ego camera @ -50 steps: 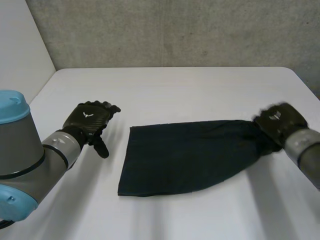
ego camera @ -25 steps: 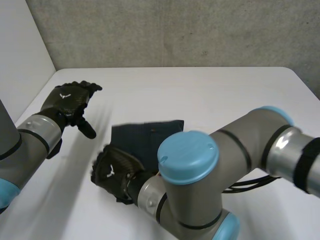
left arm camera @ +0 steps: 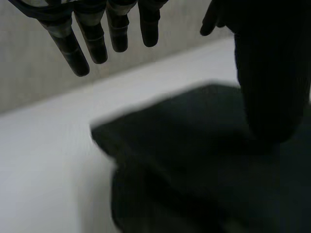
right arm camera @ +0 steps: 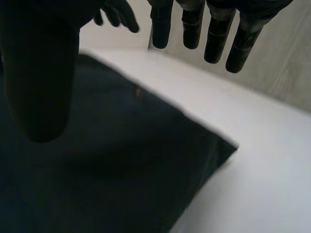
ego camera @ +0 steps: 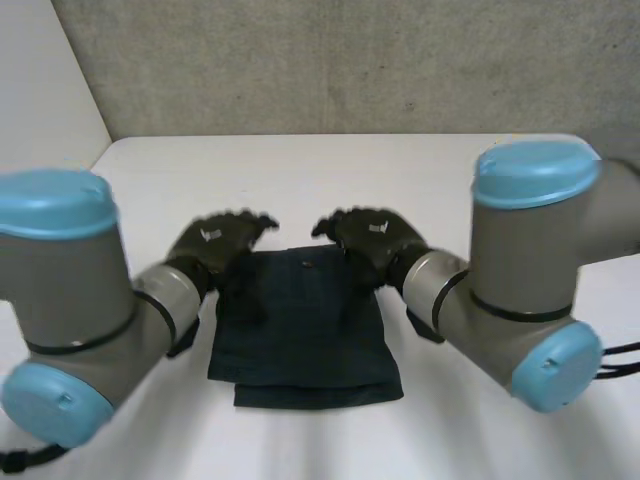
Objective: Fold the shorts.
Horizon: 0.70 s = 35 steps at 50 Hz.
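The dark navy shorts [ego camera: 300, 335] lie folded in half on the white table [ego camera: 330, 170], the upper layer set slightly back from the lower one at the near edge. My left hand [ego camera: 213, 240] hovers at the far left corner of the fold, and my right hand [ego camera: 372, 235] at the far right corner. In the left wrist view the fingers [left arm camera: 95, 39] hang straight above the shorts [left arm camera: 194, 145], thumb apart. In the right wrist view the fingers [right arm camera: 217, 34] are likewise straight over the cloth [right arm camera: 121, 165]. Neither hand holds anything.
A grey concrete wall [ego camera: 350, 60] rises behind the table's far edge. Both arms' large elbow joints [ego camera: 60, 310] [ego camera: 535, 270] stand close on either side of the shorts, over the table's near part.
My right hand carried the shorts' right end across to the left, laid it down as a fold and let go. Both hands now sit at the fold's far corners.
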### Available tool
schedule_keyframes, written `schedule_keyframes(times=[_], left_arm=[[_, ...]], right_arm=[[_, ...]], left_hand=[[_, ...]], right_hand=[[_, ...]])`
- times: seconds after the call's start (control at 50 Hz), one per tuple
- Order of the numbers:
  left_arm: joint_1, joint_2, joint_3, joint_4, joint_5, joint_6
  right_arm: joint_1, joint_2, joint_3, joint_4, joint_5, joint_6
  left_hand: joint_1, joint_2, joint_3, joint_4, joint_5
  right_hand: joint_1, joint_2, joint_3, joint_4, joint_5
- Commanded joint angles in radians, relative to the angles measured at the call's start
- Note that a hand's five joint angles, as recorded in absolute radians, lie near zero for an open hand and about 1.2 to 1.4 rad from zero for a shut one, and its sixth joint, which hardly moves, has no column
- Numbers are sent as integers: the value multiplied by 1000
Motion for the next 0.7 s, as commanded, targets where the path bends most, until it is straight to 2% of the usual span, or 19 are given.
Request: schedule_keyframes(times=[0.02, 0.12, 0.22, 0.42, 0.56, 0.64, 0.7], left_arm=[[-69, -72, -43, -74, -188, 13], [-80, -76, -105, -61, -189, 80], [-85, -76, -143, -18, -191, 140], [-89, 5, -112, -10, -189, 149], [-72, 131, -19, -7, -186, 166], [-13, 210, 58, -13, -177, 166], [52, 253, 136, -40, -124, 155]], right_arm=[[8, 137, -21, 15, 0, -19], [12, 169, -14, 15, 19, -84], [12, 164, 6, 12, 95, -185], [11, 118, 49, -14, 109, -210], [-44, -110, 92, -116, 121, -191], [-122, -251, 98, -126, 169, -170], [-167, -335, 92, -117, 230, -147]], left_hand=[[18, 4, -6, 2, -12], [18, 4, -6, 2, -12], [15, 1, -9, -1, -15], [6, -8, -18, -9, -24], [0, -14, -23, -15, -30], [0, -14, -23, -15, -30], [0, -14, -23, -15, -30]], right_hand=[[-28, -41, -38, -60, -64], [-28, -41, -38, -60, -64], [-28, -41, -38, -60, -64], [-28, -41, -38, -60, -64], [-28, -41, -38, -60, -64], [-28, -41, -38, -60, -64], [-28, -41, -38, -60, -64]])
